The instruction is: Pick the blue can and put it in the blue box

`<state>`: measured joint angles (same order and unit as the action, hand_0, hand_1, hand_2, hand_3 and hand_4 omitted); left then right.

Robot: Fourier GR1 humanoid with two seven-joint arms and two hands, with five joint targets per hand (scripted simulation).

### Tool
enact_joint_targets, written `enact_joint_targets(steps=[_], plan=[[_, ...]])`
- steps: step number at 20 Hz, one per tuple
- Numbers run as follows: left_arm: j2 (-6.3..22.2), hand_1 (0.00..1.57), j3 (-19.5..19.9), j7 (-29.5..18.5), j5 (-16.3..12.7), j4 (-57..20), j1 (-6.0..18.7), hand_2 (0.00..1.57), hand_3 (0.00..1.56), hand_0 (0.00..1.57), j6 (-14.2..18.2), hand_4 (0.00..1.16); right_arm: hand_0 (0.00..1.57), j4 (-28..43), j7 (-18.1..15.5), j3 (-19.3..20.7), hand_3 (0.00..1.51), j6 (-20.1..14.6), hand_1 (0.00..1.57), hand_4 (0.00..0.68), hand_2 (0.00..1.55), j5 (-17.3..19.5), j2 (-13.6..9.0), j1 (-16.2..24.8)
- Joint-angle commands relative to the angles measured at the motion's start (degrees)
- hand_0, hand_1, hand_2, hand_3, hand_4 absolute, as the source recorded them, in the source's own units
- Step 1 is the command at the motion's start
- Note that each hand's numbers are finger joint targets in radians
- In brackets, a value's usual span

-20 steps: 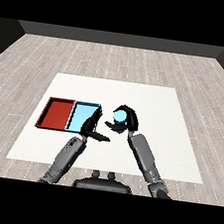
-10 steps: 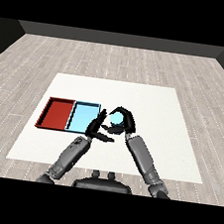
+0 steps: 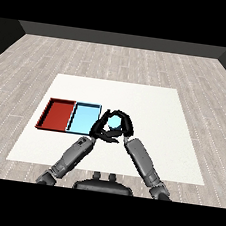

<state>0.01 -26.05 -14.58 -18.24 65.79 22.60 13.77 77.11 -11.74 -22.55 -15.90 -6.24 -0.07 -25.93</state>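
The blue can point(image 3: 115, 121) is pale blue and sits inside my right hand point(image 3: 124, 127), whose fingers curl round it just above the table. This hand hangs a little way to the right of the light blue tray point(image 3: 83, 118). My left hand point(image 3: 99, 129) is raised next to the can on its left side, fingers fairly straight, partly overlapping the right hand. Much of the can is hidden by the black fingers.
The red tray point(image 3: 57, 114) lies directly left of the blue one, the two touching side by side. The white table point(image 3: 151, 105) stretches out behind and to the right of the hands. Both forearms come in from the lower corners.
My right hand has carried the can leftward and slightly nearer, still a short way right of the blue tray's right edge. The left hand has closed in beside it.
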Motion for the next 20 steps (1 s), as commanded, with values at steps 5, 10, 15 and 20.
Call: enact_joint_targets(steps=[5,10,15,20], plan=[[0.0,0.0,1.5,0.2,2.4,-0.2,0.7,0.0,0.0,0.0,-1.3,0.0,1.47,-1.4,0.5,-1.3,1.42,-0.6,1.47,0.585,1.47,-1.9,0.1,-2.4],[0.0,0.0,-0.6,-1.0,0.8,3.0,-2.5,0.0,0.0,0.0,-1.4,0.0,1.45,-3.0,-1.2,-2.4,1.4,-1.4,1.45,0.562,1.44,-2.7,0.1,-2.5],[0.0,0.0,-2.6,2.7,0.1,-0.6,4.8,0.0,0.0,0.0,4.9,0.0,1.47,-6.2,-2.2,-6.2,1.4,-5.0,1.47,0.528,1.46,-6.1,0.1,-7.1],[0.0,0.0,-1.8,4.4,1.9,-4.9,6.2,0.0,0.0,0.0,7.0,0.0,1.5,1.3,0.9,-5.5,1.41,-2.3,1.5,0.565,1.46,-4.2,0.0,-0.9]])
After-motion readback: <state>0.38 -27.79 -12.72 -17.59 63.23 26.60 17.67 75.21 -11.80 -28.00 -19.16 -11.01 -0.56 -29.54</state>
